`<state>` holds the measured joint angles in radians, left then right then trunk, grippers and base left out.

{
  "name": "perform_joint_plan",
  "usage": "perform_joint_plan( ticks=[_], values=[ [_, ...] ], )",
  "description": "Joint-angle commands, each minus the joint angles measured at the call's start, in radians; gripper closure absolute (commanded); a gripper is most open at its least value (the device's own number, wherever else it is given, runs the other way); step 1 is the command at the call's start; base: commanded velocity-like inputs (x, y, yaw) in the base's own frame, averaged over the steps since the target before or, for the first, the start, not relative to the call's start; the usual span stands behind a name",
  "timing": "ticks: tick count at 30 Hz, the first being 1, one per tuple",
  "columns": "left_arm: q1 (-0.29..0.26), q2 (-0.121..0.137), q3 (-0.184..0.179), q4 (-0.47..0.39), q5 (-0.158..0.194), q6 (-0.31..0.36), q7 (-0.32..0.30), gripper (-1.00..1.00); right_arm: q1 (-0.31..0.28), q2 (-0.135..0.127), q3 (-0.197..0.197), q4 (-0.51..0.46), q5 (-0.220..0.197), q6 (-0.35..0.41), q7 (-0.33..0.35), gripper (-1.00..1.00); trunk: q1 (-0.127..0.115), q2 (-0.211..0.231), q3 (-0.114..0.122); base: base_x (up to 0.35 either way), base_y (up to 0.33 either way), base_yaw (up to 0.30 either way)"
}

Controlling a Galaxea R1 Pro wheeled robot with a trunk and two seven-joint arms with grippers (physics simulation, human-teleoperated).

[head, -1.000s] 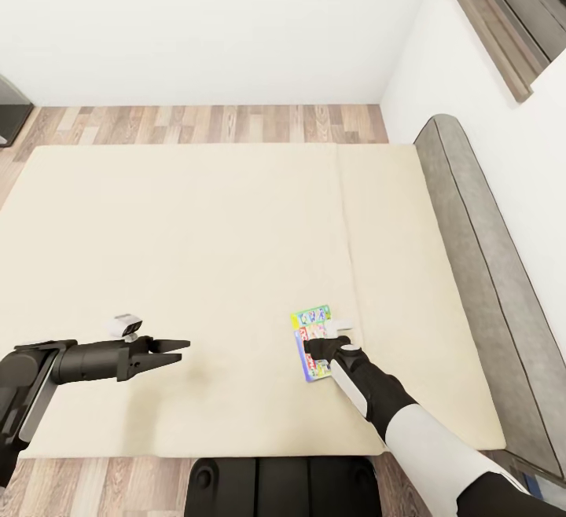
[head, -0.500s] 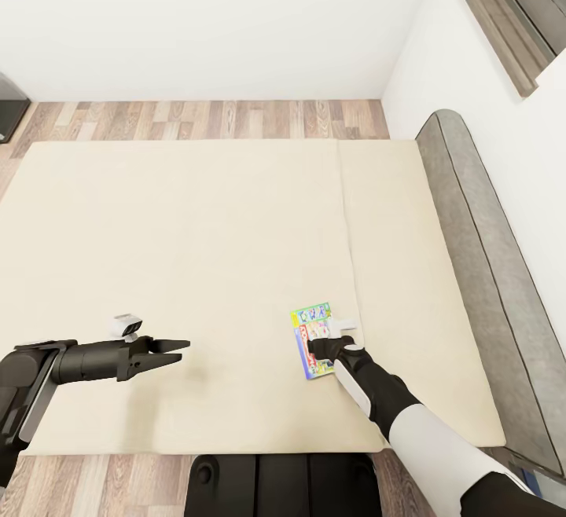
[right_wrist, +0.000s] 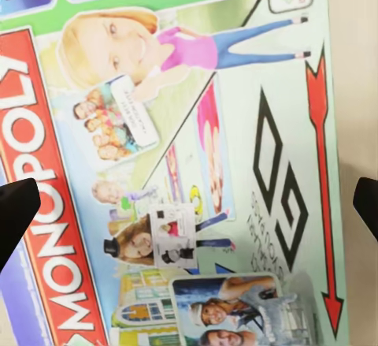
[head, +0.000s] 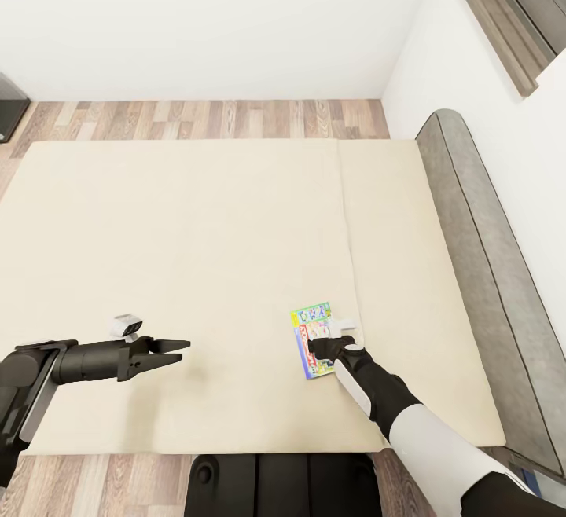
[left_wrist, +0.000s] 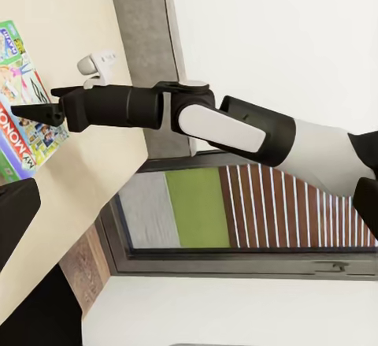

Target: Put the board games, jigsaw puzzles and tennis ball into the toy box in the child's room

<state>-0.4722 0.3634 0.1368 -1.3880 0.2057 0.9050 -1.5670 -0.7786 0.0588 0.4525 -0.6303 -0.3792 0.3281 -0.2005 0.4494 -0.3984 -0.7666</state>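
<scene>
Filling most of the head view, the bed (head: 196, 265) shows a wide, flat beige mattress with a straight seam running down its right part, and a low grey padded headboard (head: 487, 265) with a rounded corner along its right side. Beyond it runs a strip of wood plank floor (head: 204, 120) against plain white walls, with a dark-framed window (head: 503, 14) high on the right.

One board game (head: 313, 341) lies flat on the mattress, just left of the seam and toward the near edge. It is a thin rectangular box with a green border, a red MONOPOLY band and busy cartoon print; the right wrist view looks straight down on its lid (right_wrist: 189, 157).

The right gripper (head: 321, 349) sits low over the near part of this box, its dark fingertips at the two edges of the right wrist view, spread apart. The left gripper (head: 179, 350) hovers above bare mattress well to the left, pointing toward the box, its fingers spread wide open with nothing between them.
</scene>
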Motion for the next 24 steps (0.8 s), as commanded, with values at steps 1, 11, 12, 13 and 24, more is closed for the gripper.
perform_joint_plan(
  ticks=[1, 11, 12, 13, 24],
  values=[
    [0.0, -0.001, 0.0, 0.0, 0.0, 0.011, -0.003, -1.0, -0.001, -0.001, 0.006, -0.002, -0.01, 0.003, -0.01, -1.0, 0.001, -0.002, -0.001, 0.0, 0.0, 0.0],
    [0.0, -0.015, 0.0, 0.0, -0.001, 0.011, 0.001, -1.0, -0.001, 0.0, 0.005, -0.002, -0.01, 0.003, -0.01, -1.0, 0.001, -0.002, -0.001, 0.0, 0.0, 0.0],
    [0.0, -0.015, 0.0, 0.0, -0.001, 0.011, 0.001, -1.0, -0.001, 0.001, 0.005, -0.001, -0.01, 0.003, -0.01, -1.0, 0.001, -0.002, -0.001, 0.0, 0.0, 0.0],
    [0.0, -0.015, 0.0, 0.0, -0.001, 0.011, 0.001, -1.0, -0.001, 0.0, 0.005, -0.001, -0.01, 0.003, -0.01, -1.0, 0.001, -0.002, -0.001, 0.0, 0.0, 0.0],
    [0.0, -0.016, 0.0, 0.0, -0.001, 0.011, 0.001, -1.0, -0.001, 0.001, 0.006, -0.002, -0.01, 0.002, -0.009, -1.0, 0.001, -0.002, -0.01, 0.0, 0.0, 0.0]
  ],
)
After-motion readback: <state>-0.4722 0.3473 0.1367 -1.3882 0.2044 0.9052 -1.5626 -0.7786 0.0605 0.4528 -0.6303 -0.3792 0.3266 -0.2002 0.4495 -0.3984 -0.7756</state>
